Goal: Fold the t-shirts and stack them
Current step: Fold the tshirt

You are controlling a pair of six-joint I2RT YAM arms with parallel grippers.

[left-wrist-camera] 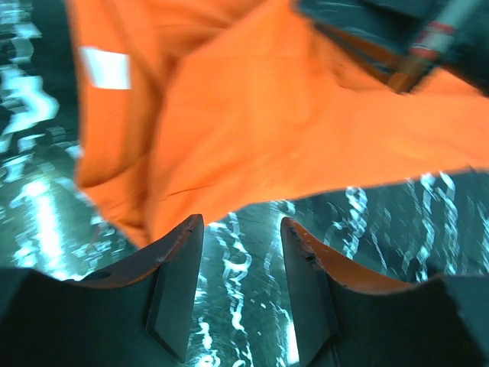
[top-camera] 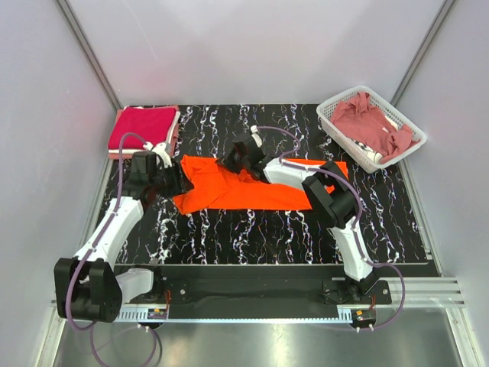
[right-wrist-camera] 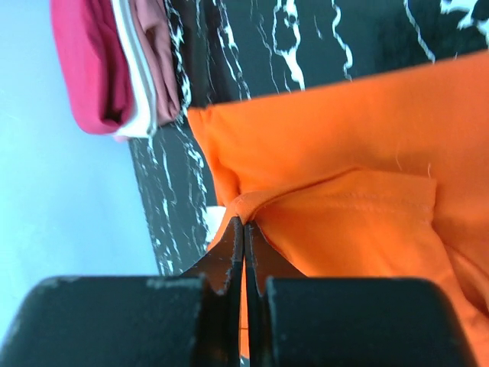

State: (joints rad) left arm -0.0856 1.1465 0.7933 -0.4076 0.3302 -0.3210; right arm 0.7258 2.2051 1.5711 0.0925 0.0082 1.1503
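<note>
- right fingers (right-wrist-camera: 238,237) clamped on a fold of the orange t-shirt (right-wrist-camera: 367,130)
- left fingers (left-wrist-camera: 182,256) apart, empty, over the marbled surface (left-wrist-camera: 244,306) beside its edge
- folded stack (top-camera: 143,128) far left

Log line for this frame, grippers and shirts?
left gripper: open, at orange t-shirt edge | right gripper: shut on orange t-shirt fold | folded stack: far-left corner | basket: dusty rose shirt

One orange t-shirt (top-camera: 252,191) lies on the single tabletop (top-camera: 252,245). One folded stack (top-camera: 144,128) counts three: one crimson shirt (right-wrist-camera: 88,69), one pale pink shirt (right-wrist-camera: 136,84), one dusty rose shirt (right-wrist-camera: 159,61). One white basket (top-camera: 344,139) holds dusty-rose cloth (top-camera: 370,122) (number of shirts unclear). Two arms carry two pincers: left pincer (left-wrist-camera: 241,252), right pincer (right-wrist-camera: 244,229).
</note>
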